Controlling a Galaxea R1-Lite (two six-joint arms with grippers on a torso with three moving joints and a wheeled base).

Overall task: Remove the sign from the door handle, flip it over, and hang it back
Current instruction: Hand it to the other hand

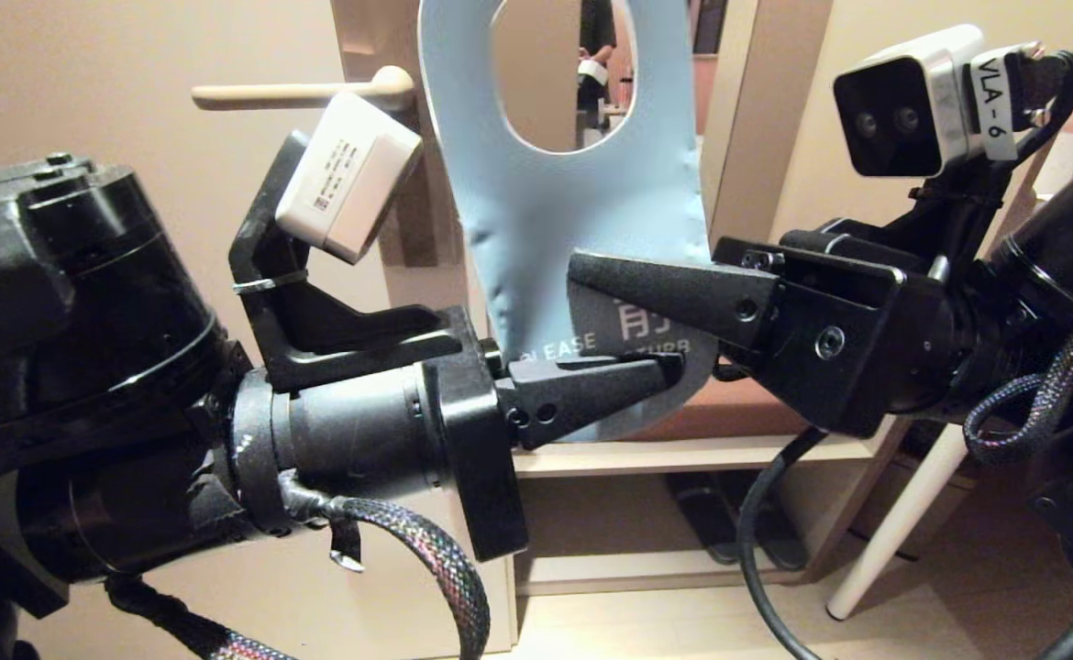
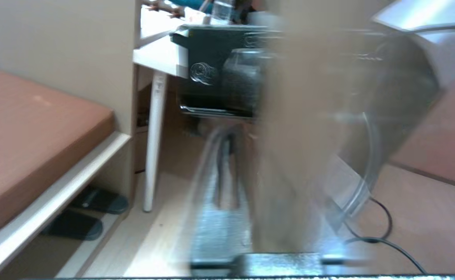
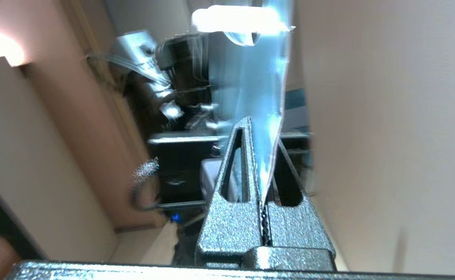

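Now both tools (image 1: 660,367) (image 1: 582,270) on sign (image 1: 582,202).

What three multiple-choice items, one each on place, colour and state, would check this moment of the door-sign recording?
1. Where is the sign relative to the door handle?
A. hanging on it
B. off it, held up beside it
C. lying on the floor

2. What colour is the sign face toward the head camera?
A. pale blue
B. red
C. green

3. How are the fingers of the right gripper?
A. wide open, clear of the sign
B. shut on the sign's edge
C. shut on the handle

Answers: 1 B, the lever is bare and the oval hole hangs free. 2 A, the face reads light blue. 3 B, the right wrist view shows the card pinched between them; the left gripper also pinches its lower end.
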